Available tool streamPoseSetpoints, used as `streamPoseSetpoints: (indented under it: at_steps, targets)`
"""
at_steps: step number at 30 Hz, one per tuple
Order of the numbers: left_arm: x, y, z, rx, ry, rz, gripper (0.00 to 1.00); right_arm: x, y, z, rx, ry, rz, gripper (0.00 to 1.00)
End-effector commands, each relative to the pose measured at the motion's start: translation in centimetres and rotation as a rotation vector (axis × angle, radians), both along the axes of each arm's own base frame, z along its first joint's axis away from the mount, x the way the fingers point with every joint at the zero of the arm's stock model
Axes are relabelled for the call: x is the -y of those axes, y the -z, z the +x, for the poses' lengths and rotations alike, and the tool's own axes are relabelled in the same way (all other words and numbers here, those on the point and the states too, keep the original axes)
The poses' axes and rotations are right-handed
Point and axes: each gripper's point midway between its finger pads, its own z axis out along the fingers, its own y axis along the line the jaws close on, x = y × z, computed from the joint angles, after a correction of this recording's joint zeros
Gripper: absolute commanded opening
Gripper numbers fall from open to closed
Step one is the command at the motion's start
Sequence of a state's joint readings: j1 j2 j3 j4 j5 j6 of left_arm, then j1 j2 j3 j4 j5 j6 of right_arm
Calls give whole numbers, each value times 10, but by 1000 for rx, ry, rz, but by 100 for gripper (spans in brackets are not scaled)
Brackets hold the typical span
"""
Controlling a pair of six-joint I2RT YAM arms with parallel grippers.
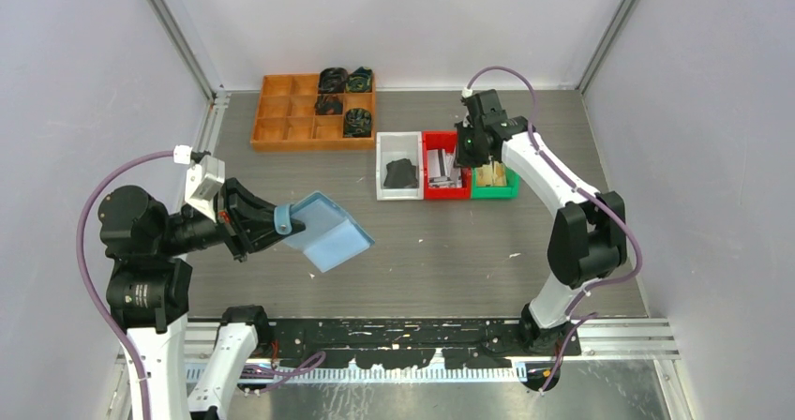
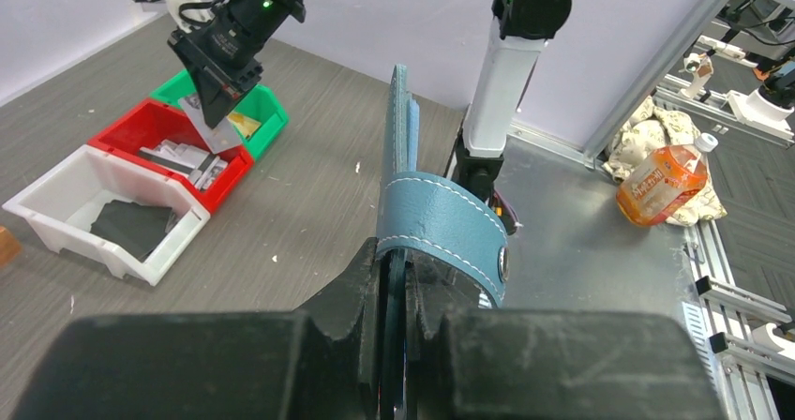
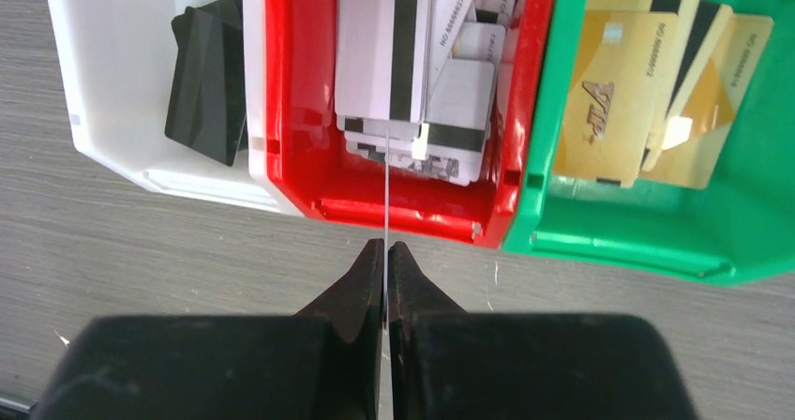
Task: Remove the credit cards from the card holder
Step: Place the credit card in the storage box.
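My left gripper [image 1: 274, 219] is shut on the light blue card holder [image 1: 328, 233] and holds it above the table at the left. In the left wrist view the fingers [image 2: 375, 270] clamp the holder's edge [image 2: 401, 129] under its strap loop. My right gripper [image 1: 472, 150] hangs over the red bin and is shut on a pale credit card. That card is a thin edge-on line in the right wrist view [image 3: 386, 186] and a pale flap in the left wrist view [image 2: 217, 131]. A dark grey card [image 3: 202, 82] lies in the white bin.
A white bin [image 1: 382, 169], a red bin [image 3: 281, 82] with several pale striped cards and a green bin [image 3: 750, 157] with gold cards stand side by side at mid table. An orange compartment tray [image 1: 281, 120] stands at the back left. A bottle [image 2: 661, 181] lies off the table.
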State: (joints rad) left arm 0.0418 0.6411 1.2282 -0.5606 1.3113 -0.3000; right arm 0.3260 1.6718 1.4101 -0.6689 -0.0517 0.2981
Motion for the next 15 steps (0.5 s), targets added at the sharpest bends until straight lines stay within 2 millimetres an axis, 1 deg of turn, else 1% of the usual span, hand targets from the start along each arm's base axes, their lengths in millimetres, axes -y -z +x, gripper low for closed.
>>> streamPoseSetpoints:
  at_steps: [1, 2, 6, 9, 11, 14, 15]
  targets:
    - [0, -2, -3, 37, 12, 8, 0, -17, -21, 28, 91, -70, 38, 8]
    - [0, -2, -3, 36, 13, 8, 0, -20, -16, 31, 78, -82, 42, 8]
    - [0, -1, -2, 33, 11, 8, 0, -36, -10, 46, 63, -151, 66, 10]
    - [0, -2, -2, 36, 9, 8, 0, -43, 0, 50, 8, -206, 60, 10]
    - [0, -2, -2, 36, 5, 9, 0, -47, 8, 50, -46, -238, 56, 11]
    - [-1, -3, -1, 36, -2, 9, 0, -48, 18, 52, -92, -259, 34, 18]
    - [-1, -3, -1, 35, -1, 9, 0, -47, 17, 54, -91, -253, 20, 22]
